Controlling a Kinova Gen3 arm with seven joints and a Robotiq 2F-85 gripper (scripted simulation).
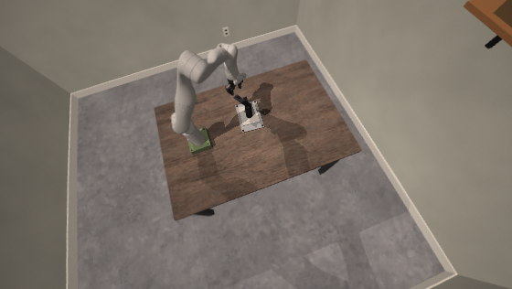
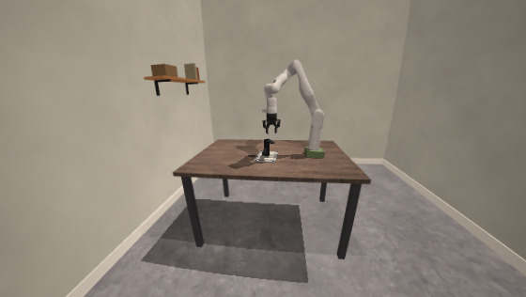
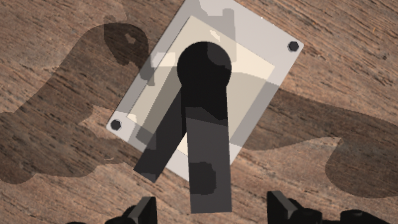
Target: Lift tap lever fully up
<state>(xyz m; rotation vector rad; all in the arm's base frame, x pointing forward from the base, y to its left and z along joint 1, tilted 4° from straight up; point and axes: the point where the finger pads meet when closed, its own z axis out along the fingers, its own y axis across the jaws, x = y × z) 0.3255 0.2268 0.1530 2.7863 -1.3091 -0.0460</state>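
A black tap stands on a pale square base plate near the middle of the wooden table; it also shows in the exterior view. In the wrist view the tap's round body sits on the plate, and its flat dark lever reaches toward the bottom edge. My gripper hangs above the tap, open and empty, with one fingertip on each side of the lever's end and clear of it. It also shows in the top and exterior views.
The arm's green base is bolted to the table beside the tap. A wall shelf with boxes hangs far to the side. Table edges lie well away from the tap.
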